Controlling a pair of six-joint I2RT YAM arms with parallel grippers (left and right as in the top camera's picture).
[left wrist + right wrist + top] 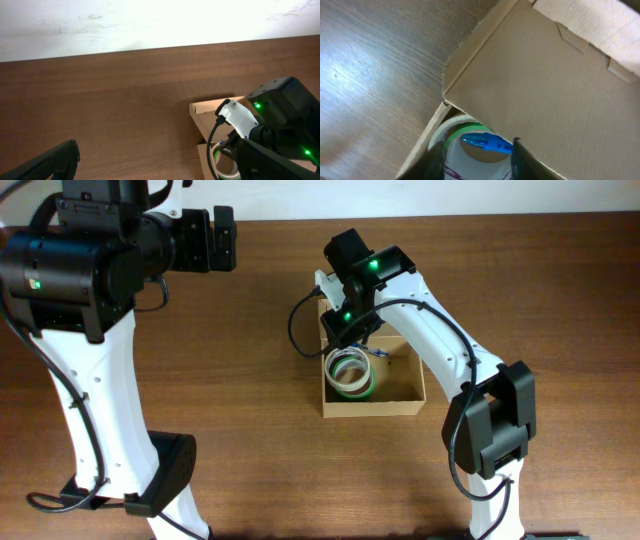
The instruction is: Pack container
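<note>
Right gripper [476, 167] poised over the container [375, 409] at mid-tabletop [250, 380].
The container stands open with tape rolls [350, 375] inside. The right gripper's fingers are spread apart above the rolls. The left gripper [212, 240] hangs well apart from the container; it is open.

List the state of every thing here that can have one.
container: open, lid flap not folded down.
tape rolls: lying flat inside the container.
right gripper: above the rolls, fingers apart; grip unclear.
left gripper: away from the container; open.
</note>
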